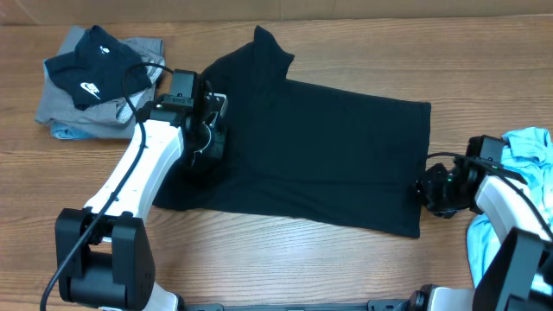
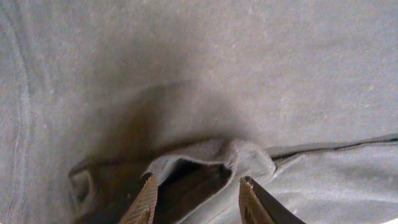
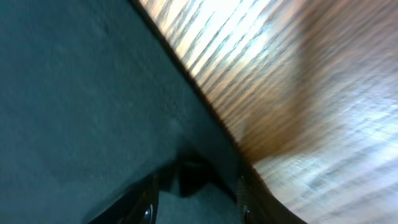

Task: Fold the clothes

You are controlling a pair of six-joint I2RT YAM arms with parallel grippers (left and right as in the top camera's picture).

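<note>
Since my left gripper (image 2: 196,180) is spread over a shirt (image 1: 328,147) bump and I can't read the right gripper (image 3: 196,194), one side could slip.

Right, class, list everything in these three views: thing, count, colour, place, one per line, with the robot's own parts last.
T-shirt: one, black, spread flat mid-table.
Logo garment: one, black with white swoosh, atop the far-left pile.
Grey garment: one, grey, under the logo garment.
Blue cloth: one, light blue, bunched at the right edge.
Table: one, brown wood grain, beneath everything.
Left gripper: one, black, fingers apart over the T-shirt's left part.
Right gripper: one, black, fingers apart at the T-shirt's right hem.
</note>
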